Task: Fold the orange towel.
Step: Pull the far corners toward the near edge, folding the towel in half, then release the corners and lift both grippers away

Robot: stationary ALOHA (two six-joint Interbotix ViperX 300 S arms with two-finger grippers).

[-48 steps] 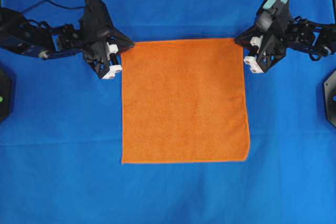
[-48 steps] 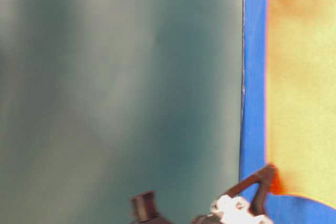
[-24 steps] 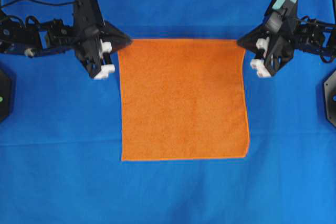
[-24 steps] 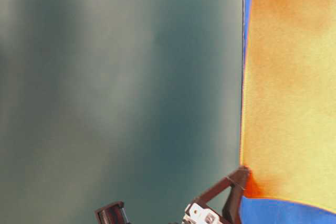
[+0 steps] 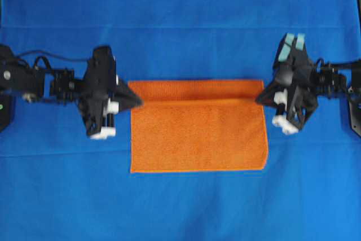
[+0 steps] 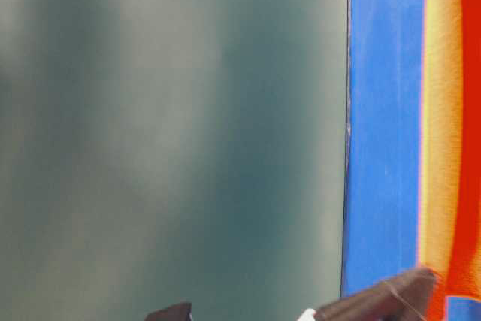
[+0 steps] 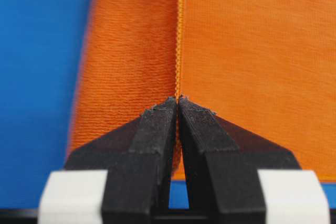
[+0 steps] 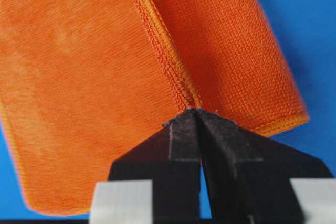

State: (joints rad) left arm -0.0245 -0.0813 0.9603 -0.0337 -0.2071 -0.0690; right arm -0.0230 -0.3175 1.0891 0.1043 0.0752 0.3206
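The orange towel (image 5: 198,136) lies in the middle of the blue table cover (image 5: 180,4), partly doubled: its far edge is lifted and carried toward the near edge, so a narrow folded band runs across the top from left to right. Its long axis now runs side to side, between the two arms, and the free hem (image 7: 179,35) being carried is parallel to that axis; the near edge, where that hem has to land, lies toward the bottom of the overhead view, well apart from both grippers. The left gripper (image 5: 134,101) pinches the left corner of the hem and the right gripper (image 5: 260,97) pinches the right corner, each with its jaws closed tight on the cloth, so neither arm is nearer; the fold, I judge, depends on both drawing toward the near edge evenly. The cloth is soft, fuzzy terry with a ribbed weave and a stitched border, limp enough to sag between the grips.
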